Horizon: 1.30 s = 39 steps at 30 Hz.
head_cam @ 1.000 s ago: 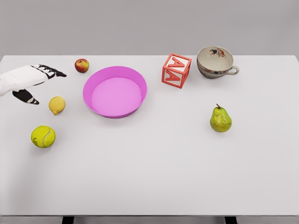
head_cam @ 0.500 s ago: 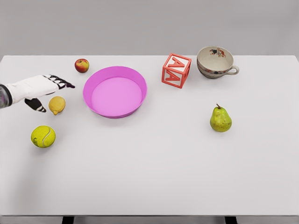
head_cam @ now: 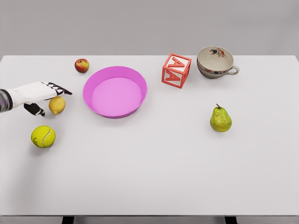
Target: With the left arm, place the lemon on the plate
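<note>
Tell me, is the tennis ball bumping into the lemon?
Apart. The head view shows a strip of bare white table between the tennis ball and the lemon, which sits higher up by the left hand.

White table (head_cam: 154, 177) fills view, far edge at 12 o'clock; plain grey wall (head_cam: 149, 25) behind; dark legs (head_cam: 68, 220) at 6 o'clock; even light.
</note>
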Each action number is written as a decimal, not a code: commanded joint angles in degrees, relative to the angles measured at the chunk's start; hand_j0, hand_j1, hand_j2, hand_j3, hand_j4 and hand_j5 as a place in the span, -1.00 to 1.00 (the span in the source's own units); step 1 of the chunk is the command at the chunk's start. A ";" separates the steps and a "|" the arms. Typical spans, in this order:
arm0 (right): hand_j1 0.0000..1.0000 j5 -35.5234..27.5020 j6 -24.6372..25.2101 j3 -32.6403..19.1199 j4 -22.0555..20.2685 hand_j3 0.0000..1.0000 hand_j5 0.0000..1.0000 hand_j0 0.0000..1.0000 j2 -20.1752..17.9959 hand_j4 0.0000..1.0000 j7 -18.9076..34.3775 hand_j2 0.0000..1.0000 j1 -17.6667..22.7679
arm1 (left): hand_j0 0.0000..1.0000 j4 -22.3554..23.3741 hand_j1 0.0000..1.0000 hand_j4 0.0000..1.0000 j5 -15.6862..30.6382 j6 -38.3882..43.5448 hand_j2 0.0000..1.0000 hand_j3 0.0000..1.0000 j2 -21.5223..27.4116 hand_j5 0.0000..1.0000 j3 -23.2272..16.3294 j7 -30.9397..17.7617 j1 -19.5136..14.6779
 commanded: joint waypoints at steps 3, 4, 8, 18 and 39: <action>1.00 0.02 0.00 0.01 0.04 1.00 1.00 1.00 0.01 1.00 0.01 1.00 0.00 | 1.00 -0.30 1.00 1.00 0.36 0.07 1.00 1.00 0.13 1.00 0.09 0.00 0.00; 1.00 0.02 0.00 0.01 0.04 1.00 1.00 1.00 0.01 1.00 0.01 1.00 0.00 | 1.00 -0.56 1.00 1.00 0.45 0.07 1.00 1.00 0.13 1.00 0.18 0.00 0.00; 1.00 0.02 0.00 0.01 -0.04 1.00 1.00 1.00 0.01 1.00 0.01 1.00 0.00 | 1.00 -1.18 1.00 1.00 0.54 0.07 1.00 1.00 0.22 1.00 0.36 0.00 0.09; 1.00 0.02 0.00 0.01 0.04 1.00 1.00 1.00 0.01 1.00 0.01 1.00 0.00 | 0.88 -3.02 0.88 0.88 0.63 0.07 0.88 0.88 0.49 0.88 0.36 0.00 0.44; 1.00 0.02 0.00 0.01 0.04 1.00 1.00 1.00 0.01 1.00 0.01 1.00 0.00 | 0.76 -3.29 0.76 0.76 2.21 0.07 0.76 0.76 0.57 0.76 -0.17 0.00 0.79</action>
